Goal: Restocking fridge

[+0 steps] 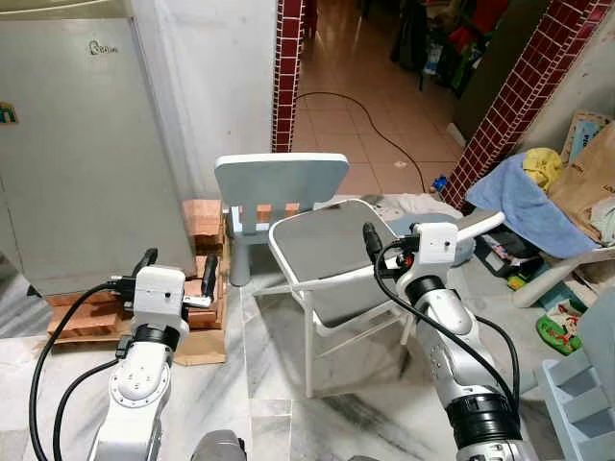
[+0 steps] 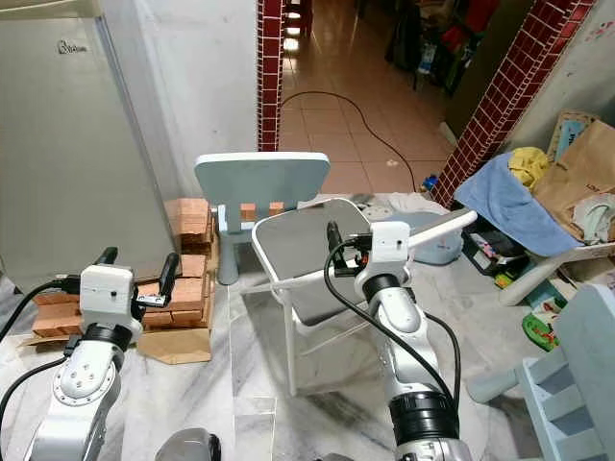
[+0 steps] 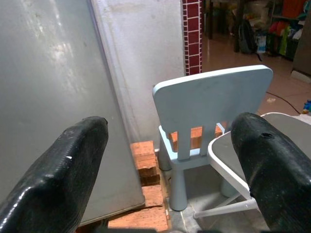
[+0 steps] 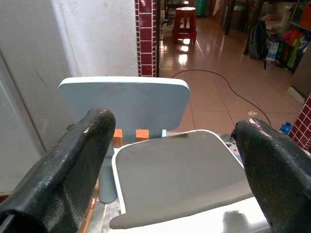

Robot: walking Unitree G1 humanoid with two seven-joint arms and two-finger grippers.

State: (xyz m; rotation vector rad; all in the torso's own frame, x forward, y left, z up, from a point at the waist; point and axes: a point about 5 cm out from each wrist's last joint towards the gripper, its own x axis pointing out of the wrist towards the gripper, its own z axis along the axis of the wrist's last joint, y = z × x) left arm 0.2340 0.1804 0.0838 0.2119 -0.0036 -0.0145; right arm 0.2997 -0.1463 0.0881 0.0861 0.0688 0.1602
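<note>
The fridge (image 1: pixel 77 154) stands at far left, a tall upright box of dull brushed grey metal, door shut, its long axis vertical. It lies ahead and to the left of the left gripper (image 1: pixel 175 274), which is the nearer of the two and hangs with its black fingers spread and nothing between them. Rough orange bricks (image 1: pixel 202 230) are stacked at the fridge's foot, on flattened cardboard (image 1: pixel 197 348). Next comes a small pale-blue plastic chair (image 1: pixel 281 187), smooth with a slotted back, and touching or just before it a white-framed folding chair (image 1: pixel 332 254) with a grey seat. The right gripper (image 2: pixel 370 240) hovers over that seat, fingers likewise spread and empty. A blue cloth (image 1: pixel 524 202) drapes over clutter at right.
</note>
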